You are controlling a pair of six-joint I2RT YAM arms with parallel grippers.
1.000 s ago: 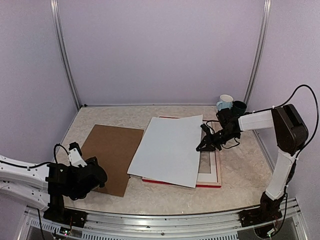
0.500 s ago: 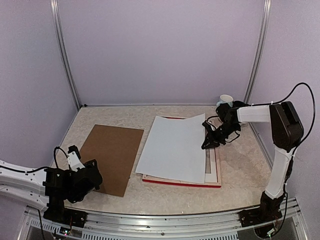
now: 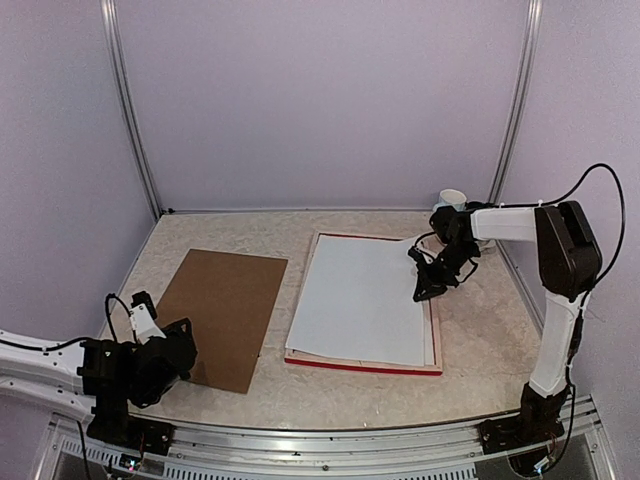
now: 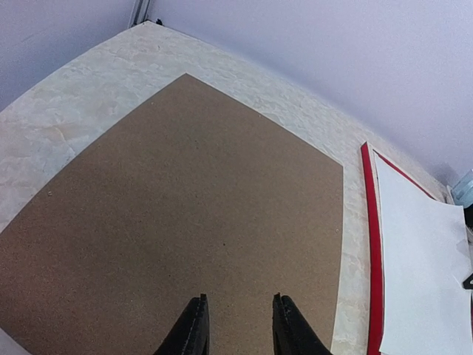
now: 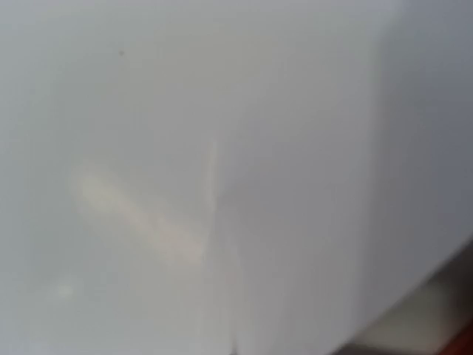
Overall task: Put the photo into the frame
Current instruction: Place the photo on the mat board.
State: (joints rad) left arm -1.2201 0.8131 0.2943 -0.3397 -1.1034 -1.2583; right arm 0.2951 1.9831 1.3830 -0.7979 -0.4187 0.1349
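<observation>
The frame (image 3: 365, 364), red with pale wood sides, lies flat at the table's middle right. The photo (image 3: 360, 300) lies inside it and shows only its white back; the sunset side is hidden. My right gripper (image 3: 424, 290) sits at the photo's right edge and holds it there. The right wrist view is filled by the white sheet (image 5: 185, 148), and my own fingers are hidden in it. My left gripper (image 4: 238, 325) is open and empty, low over the near part of the brown backing board (image 4: 185, 207). The frame's red edge (image 4: 372, 244) and the photo (image 4: 421, 274) show at the right of that view.
The brown backing board (image 3: 225, 300) lies flat to the left of the frame. A white cup (image 3: 452, 200) stands at the back right, close to my right arm. Purple walls close in the table on three sides.
My right gripper has carried the photo's raised right edge to the right and down, so the sheet now lies nearly flat inside the frame. The left arm has drawn back slightly toward its base.
</observation>
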